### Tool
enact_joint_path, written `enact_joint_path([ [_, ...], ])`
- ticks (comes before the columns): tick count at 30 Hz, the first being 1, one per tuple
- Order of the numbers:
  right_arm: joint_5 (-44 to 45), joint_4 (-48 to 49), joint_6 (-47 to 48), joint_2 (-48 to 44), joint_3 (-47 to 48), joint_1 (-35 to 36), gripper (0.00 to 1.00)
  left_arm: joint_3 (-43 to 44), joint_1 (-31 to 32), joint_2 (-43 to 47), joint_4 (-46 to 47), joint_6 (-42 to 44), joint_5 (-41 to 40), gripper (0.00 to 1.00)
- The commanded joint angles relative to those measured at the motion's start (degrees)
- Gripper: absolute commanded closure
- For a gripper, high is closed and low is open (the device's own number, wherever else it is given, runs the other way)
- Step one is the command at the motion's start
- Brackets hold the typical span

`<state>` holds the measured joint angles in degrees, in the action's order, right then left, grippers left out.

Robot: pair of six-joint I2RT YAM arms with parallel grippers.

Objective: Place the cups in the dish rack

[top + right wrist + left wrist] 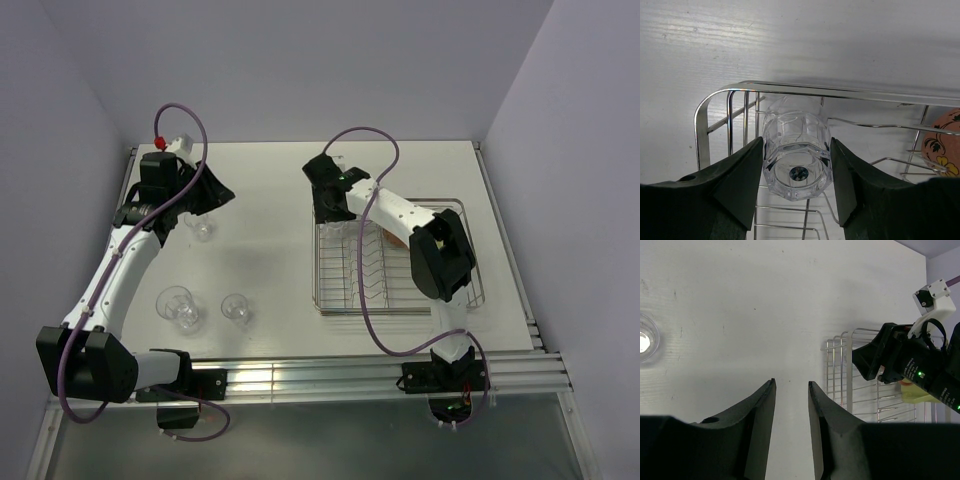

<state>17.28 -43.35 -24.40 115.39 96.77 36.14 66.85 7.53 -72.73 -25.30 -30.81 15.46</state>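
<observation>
My right gripper [796, 145] is opening around a clear glass tumbler [797, 125], base toward the camera, at the far left corner of the chrome dish rack [840, 92]. A pink flowered mug [942, 142] lies in the rack to the right. From above, the right gripper [328, 215] hangs over the rack's [395, 308] back left corner. Three clear tumblers stand on the table: one [200, 228] near my left gripper [210, 190] and two [178, 305] [236, 308] nearer the front. The left gripper [792, 382] is open and holds nothing.
In the left wrist view the rack's left rim [847, 370] and part of the flowered mug [917, 394] show behind the right arm [910, 365]. A tumbler [645, 340] sits at that view's left edge. Purple walls enclose the white table [270, 180].
</observation>
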Motion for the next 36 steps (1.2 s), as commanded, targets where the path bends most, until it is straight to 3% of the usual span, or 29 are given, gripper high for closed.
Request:
enact_joint_path([
  [1,2.93,-1.21,-0.73,0.45,2.54,0.25,0.42,-0.05,0.03,0.57,0.87,1.01,-0.26,0.62],
  [5,3.03,-1.21,-0.82,0.18,2.28,0.33,0.23,-0.14,0.03,0.40,0.95,0.92,-0.26,0.62],
  [8,2.94,-1.03,-0.82,0.18,2.19,0.33,0.18,-0.05,0.03,0.39,0.87,0.92,-0.26,0.62],
  [16,1.71,-0.51,-0.91,-3.59,2.02,0.68,0.17,0.73,0.03,1.27,-0.54,1.10,-1.57,0.62],
  [26,1.88,-0.86,-0.73,-12.55,1.15,2.09,0.17,1.36,0.82,6.37,-14.06,3.03,-10.89,0.62],
  [36,-0.22,2.13,-0.03,-21.60,-4.22,3.14,0.17,-1.98,15.83,6.11,-28.48,-0.74,-23.37,0.64],
])
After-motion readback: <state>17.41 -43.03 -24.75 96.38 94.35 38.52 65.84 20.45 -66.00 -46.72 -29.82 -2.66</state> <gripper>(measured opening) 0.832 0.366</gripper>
